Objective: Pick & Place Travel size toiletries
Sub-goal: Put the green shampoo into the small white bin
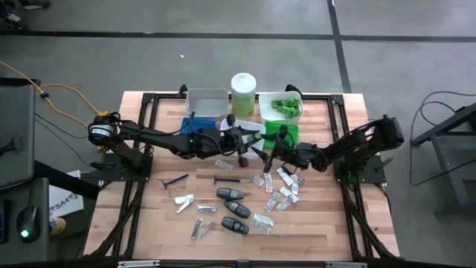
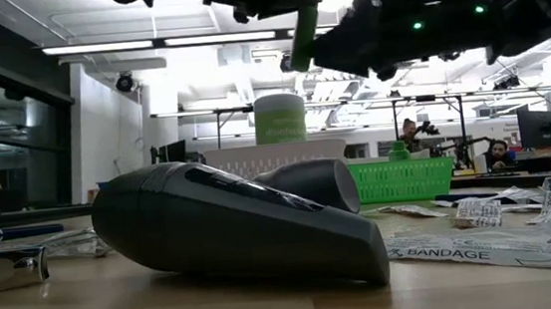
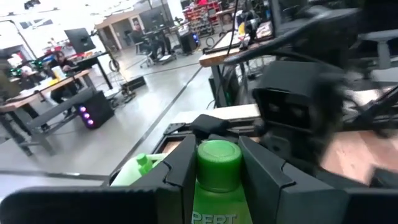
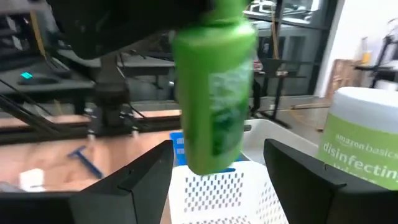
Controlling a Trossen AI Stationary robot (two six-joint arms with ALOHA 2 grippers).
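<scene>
left gripper: clamped on a green tube, fingers pinching the sides of its cap; held up in the air over the back-middle of the table, near the trays.

right gripper: fingers apart, nothing between them; sits close to the tube, facing it, w/ the tube's bottom end hanging just above the gap between its fingers.

tube, where: off the table, between the two grippers; in the low view it shows as a short green bar slung under the left arm.

tube, axis: long axis near upright, w/ a slight tilt. Cap end is in the left grip, rounded bottom end hangs free. Which way it leans I can't tell for sure.

step in hand (my read): carry the tube to the white tray that already holds green tubes, or pass it to the right gripper. Can't tell which.

how to do it well: keep the squeeze steady, the tube is smooth and round and prob slips if jolted. If handing over, right fingers should close on the free lower body, across the long axis, before the left lets go. If placing, get above the tray wall first, then lower and lay it down along the others.

watch for: the canister stands just beside the trays, don't clip it; arms are v close to each other.

rest of task: many items still on the boards, e.g. dark grey cases, a blue razor, clear packets, clippers.
</scene>
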